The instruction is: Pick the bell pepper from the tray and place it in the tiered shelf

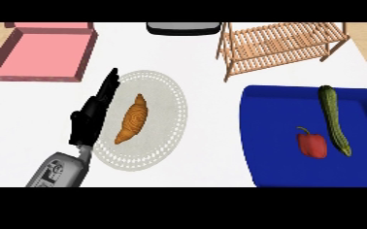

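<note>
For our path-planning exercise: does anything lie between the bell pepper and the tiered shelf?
Nothing visible does: only bare tray and counter separate the bell pepper from the tiered shelf; the cucumber lies aside.

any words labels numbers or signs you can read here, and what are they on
No text here can be read.
Left forearm: small dark marks on a pale patch, too blurred to read.
Bell pepper, cucumber, blue tray, wooden shelf, croissant, plate, pink box: no writing shows.
</note>
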`<move>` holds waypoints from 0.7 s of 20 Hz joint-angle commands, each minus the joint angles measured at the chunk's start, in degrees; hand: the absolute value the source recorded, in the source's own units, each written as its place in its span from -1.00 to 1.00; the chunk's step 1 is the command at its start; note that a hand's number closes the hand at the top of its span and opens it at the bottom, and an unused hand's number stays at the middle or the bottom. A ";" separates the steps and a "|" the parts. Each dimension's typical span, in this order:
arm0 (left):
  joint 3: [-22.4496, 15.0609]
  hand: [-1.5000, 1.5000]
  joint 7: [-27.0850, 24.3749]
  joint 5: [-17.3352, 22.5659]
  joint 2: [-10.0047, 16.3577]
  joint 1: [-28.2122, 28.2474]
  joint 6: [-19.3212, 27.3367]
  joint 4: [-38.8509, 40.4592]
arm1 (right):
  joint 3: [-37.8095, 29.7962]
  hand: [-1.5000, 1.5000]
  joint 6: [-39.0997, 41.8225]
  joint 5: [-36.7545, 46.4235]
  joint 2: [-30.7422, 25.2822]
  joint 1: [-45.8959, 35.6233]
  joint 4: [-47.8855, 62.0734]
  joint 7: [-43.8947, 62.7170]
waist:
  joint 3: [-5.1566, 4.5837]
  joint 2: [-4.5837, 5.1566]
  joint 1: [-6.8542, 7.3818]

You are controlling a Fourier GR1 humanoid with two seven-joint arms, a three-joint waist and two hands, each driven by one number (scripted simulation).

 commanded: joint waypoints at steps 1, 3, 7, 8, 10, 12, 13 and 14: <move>0.02 0.00 2.16 -0.86 1.17 0.07 -0.58 -2.49 | 4.97 -1.00 1.58 6.83 -1.93 0.36 -10.40 15.25 | 0.04 -0.06 0.61; 2.34 0.00 0.57 0.23 0.51 -1.36 -2.23 1.00 | 6.28 -1.00 2.51 9.29 0.15 1.72 -14.19 18.56 | 0.09 -0.03 -0.22; 3.92 0.00 -1.04 -1.31 -0.27 0.08 -3.85 1.50 | 11.18 -1.00 6.36 12.92 3.71 -8.25 -10.94 23.97 | 0.16 0.05 0.51; 1.74 0.00 3.95 -3.43 -2.37 -1.05 -0.46 -2.48 | 11.72 -1.00 6.09 14.93 5.02 -5.67 -15.50 25.68 | 0.17 -0.06 0.26; 3.10 0.00 1.20 -3.12 -1.65 -0.13 -3.17 -0.82 | 13.83 -1.00 7.96 16.78 5.86 -12.13 -15.01 31.39 | 0.15 0.03 0.61; 3.27 0.00 2.45 -4.86 -2.28 0.45 -3.25 -2.48 | 14.20 -1.00 9.03 19.73 9.24 -9.21 -15.07 28.24 | 0.17 -0.04 0.30; 2.51 0.00 3.72 -5.43 -2.99 3.69 -1.74 -6.37 | 13.54 -1.00 10.24 19.69 9.10 -11.59 -11.62 26.10 | 0.19 -0.05 0.54; 3.15 0.00 1.21 -5.30 -3.67 3.56 -2.68 -2.55 | 17.13 -1.00 8.73 23.41 11.91 -10.16 -15.15 28.46 | 0.17 -0.03 0.35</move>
